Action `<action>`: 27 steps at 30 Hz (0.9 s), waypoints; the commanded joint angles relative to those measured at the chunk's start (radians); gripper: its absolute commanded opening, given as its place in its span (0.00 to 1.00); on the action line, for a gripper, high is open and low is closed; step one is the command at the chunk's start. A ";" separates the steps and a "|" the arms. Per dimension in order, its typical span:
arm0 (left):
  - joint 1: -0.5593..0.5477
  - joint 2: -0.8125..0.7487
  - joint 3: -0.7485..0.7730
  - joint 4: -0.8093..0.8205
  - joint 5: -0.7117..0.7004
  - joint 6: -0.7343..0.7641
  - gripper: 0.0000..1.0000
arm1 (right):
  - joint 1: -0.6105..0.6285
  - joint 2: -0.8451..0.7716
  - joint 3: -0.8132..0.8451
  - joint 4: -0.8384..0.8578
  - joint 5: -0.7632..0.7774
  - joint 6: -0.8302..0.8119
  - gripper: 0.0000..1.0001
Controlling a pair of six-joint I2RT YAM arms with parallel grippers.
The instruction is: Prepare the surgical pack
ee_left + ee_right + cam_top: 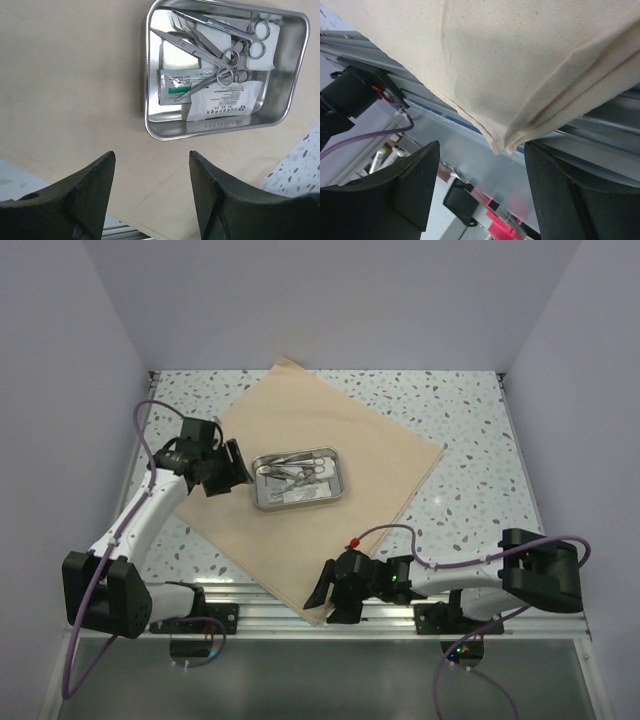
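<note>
**Left gripper** point(150, 160): fingers apart, nothing between them. It hangs over the left part of the tan cloth point(70, 75), close to that edge. A strip of the speckled surface point(470, 470) shows just beyond the fingers.

**Steel tray** point(280, 90): ahead of the left gripper and apart from it, with bare cloth between and nothing in the way. It sits flat near the cloth's middle. Contents:
- ring-handled scissors point(215, 47) and similar steel instruments, crossed over one another
- a green-striped sealed packet point(175, 85)
- a larger printed packet point(225, 102)
- white gauze point(267, 55) under the finger rings

**Right gripper** point(481, 150): fingers apart, clamped on nothing. It is at the near edge of the surface, pointing toward the left arm's side. The cloth's near corner point(500, 142) overhangs the aluminium rail point(350, 45) and, in the wrist view, hangs between the two fingers. The corner shows layered, stitched edges. Whether either finger touches it cannot be told.

**Surroundings**:
- a purple cable point(365, 135) below the rail
- white walls on three sides
- the cloth laid as a diamond, its far corner against the back wall

The tray lies well apart from the right gripper.
</note>
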 commanded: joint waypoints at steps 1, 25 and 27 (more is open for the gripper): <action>-0.037 -0.025 0.011 -0.004 -0.077 0.000 0.64 | 0.037 0.016 -0.031 0.091 0.096 0.177 0.72; -0.094 0.028 0.063 -0.011 -0.074 0.071 0.64 | 0.129 -0.018 -0.081 -0.051 0.239 0.335 0.72; -0.094 0.032 0.062 -0.013 -0.069 0.072 0.64 | 0.130 0.060 -0.060 0.021 0.225 0.333 0.71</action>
